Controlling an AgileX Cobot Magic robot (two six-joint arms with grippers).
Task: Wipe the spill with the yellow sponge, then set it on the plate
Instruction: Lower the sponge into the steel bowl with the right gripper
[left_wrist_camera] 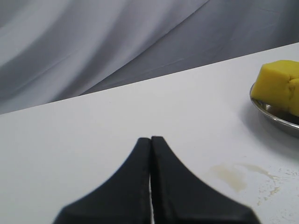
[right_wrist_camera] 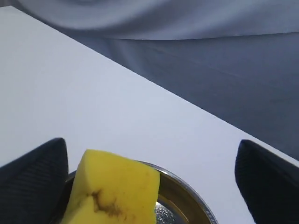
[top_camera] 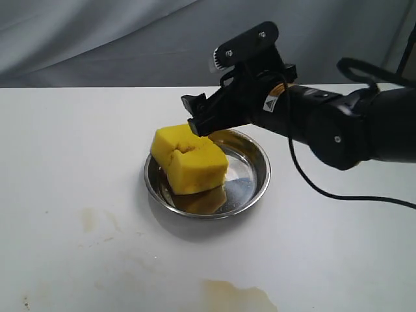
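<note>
Exterior view: the yellow sponge (top_camera: 188,159) lies in the plate (top_camera: 265,170), toward its 9 o'clock rim, with the right hand (top_camera: 198,117) just above it.

Left wrist view: the left hand (left_wrist_camera: 151,144) is closed on nothing, over the surface (left_wrist_camera: 93,130).

Right wrist view: the fingers (right_wrist_camera: 32,182) are spread wide, and the sponge sits free between them.

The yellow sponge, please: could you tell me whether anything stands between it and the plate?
Nothing visible does: the yellow sponge already lies in the plate; the right gripper holds its fingers open over it.

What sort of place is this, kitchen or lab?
Probably a lab test bench, not a kitchen: plain white table, grey cloth backdrop, and a steel plate holding a yellow sponge as props.
</note>
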